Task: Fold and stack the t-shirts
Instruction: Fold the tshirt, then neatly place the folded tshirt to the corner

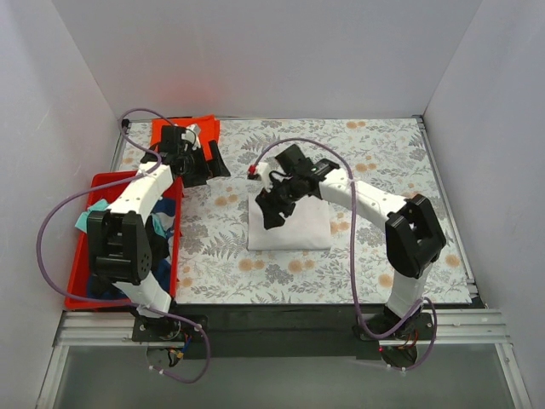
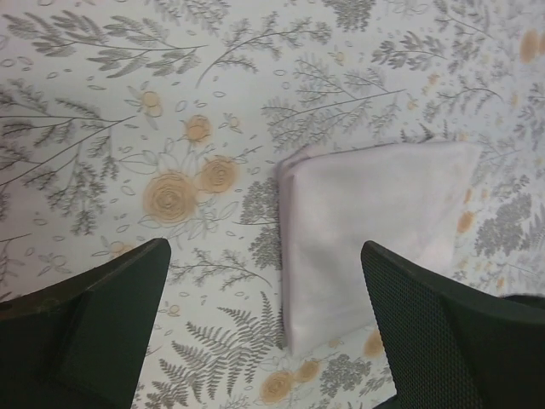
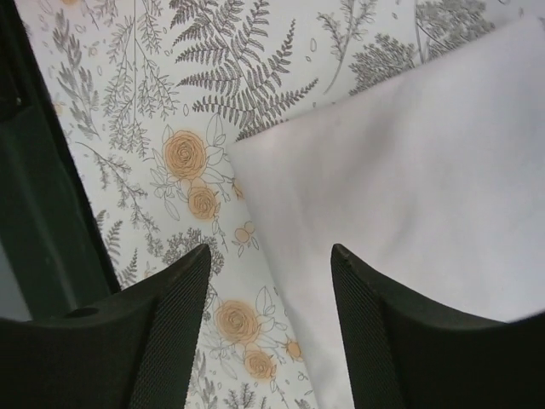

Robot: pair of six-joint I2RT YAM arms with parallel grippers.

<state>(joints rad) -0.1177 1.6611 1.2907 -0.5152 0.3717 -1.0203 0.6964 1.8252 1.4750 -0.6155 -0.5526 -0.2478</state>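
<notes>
Right claw (image 1: 275, 207) hangs released, its black fingers (image 3: 170, 324) spread with nothing between them, over the left part of the white t-shirt (image 1: 294, 226). That shirt lies folded into a neat, smooth rectangle at the centre of the overhead view. An orange-red t-shirt (image 1: 204, 128) lies folded at the upper left. Teal cloth (image 1: 89, 213) sits bundled in the red bin (image 1: 81, 256) along the left edge. The surface (image 1: 383, 153) wears a grey fern and orange flower print, and plain white walls close it in on three sides. Left claw (image 1: 209, 162) is released too, empty, held over the orange-red shirt's right edge. The right arm reaches in bent from the lower right.
</notes>
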